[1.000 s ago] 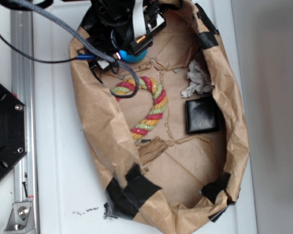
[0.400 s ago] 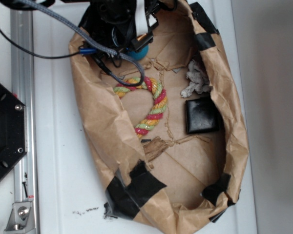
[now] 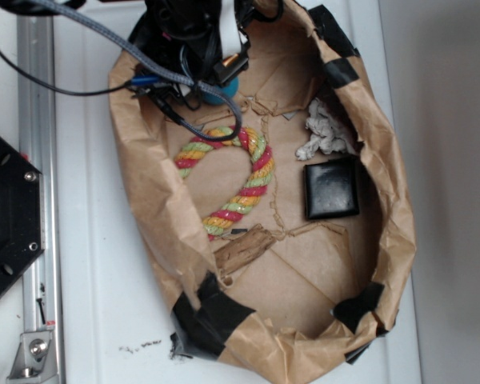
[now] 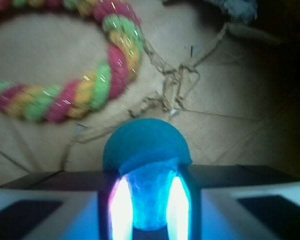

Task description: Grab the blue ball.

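The blue ball (image 4: 146, 150) is a teal-blue round ball held between my two fingers at the bottom middle of the wrist view. In the exterior view only a sliver of the ball (image 3: 230, 86) shows under the black arm at the top of the brown paper nest (image 3: 152, 216). My gripper (image 3: 222, 80) is shut on the ball, its glowing pads (image 4: 121, 205) pressed against both sides. My gripper (image 4: 147, 200) holds the ball just above the paper floor.
A red, yellow and green rope ring (image 3: 240, 180) lies in the middle of the nest, close below the gripper, and shows in the wrist view (image 4: 80, 90). A black square pad (image 3: 331, 190) and a crumpled white cloth (image 3: 324, 132) lie at the right. Black cables (image 3: 176, 80) hang over the nest's top left. A black plate (image 3: 4, 216) sits at the left.
The arm has shifted slightly up and back, hiding more of the ball. The rope ring and the paper nest's left wall have shifted left.
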`<state>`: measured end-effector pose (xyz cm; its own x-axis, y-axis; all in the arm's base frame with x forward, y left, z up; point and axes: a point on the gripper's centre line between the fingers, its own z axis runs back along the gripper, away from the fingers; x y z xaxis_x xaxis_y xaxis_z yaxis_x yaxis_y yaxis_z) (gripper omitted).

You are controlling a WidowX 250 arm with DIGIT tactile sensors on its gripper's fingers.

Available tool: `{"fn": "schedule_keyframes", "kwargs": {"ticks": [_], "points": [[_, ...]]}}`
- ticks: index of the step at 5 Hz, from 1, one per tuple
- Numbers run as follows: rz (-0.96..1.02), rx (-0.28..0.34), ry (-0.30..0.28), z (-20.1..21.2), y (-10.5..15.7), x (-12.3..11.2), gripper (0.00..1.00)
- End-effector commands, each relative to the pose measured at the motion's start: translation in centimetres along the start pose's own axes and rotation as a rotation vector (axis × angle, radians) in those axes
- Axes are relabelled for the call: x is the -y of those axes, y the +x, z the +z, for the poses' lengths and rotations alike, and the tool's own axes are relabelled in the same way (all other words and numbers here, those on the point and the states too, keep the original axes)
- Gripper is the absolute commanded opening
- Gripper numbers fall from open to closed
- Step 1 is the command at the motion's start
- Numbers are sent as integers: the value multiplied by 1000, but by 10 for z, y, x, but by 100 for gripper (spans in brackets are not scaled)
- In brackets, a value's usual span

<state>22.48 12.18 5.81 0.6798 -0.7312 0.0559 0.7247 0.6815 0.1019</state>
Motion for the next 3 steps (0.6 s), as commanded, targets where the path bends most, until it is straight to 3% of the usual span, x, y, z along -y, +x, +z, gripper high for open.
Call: {"fn": "schedule_keyframes", "kwargs": {"ticks": [1, 2, 3], "points": [[75, 72, 131, 81, 70, 1, 0], [103, 69, 159, 101, 92, 2, 0], [175, 38, 117, 106, 96, 4, 0]]}}
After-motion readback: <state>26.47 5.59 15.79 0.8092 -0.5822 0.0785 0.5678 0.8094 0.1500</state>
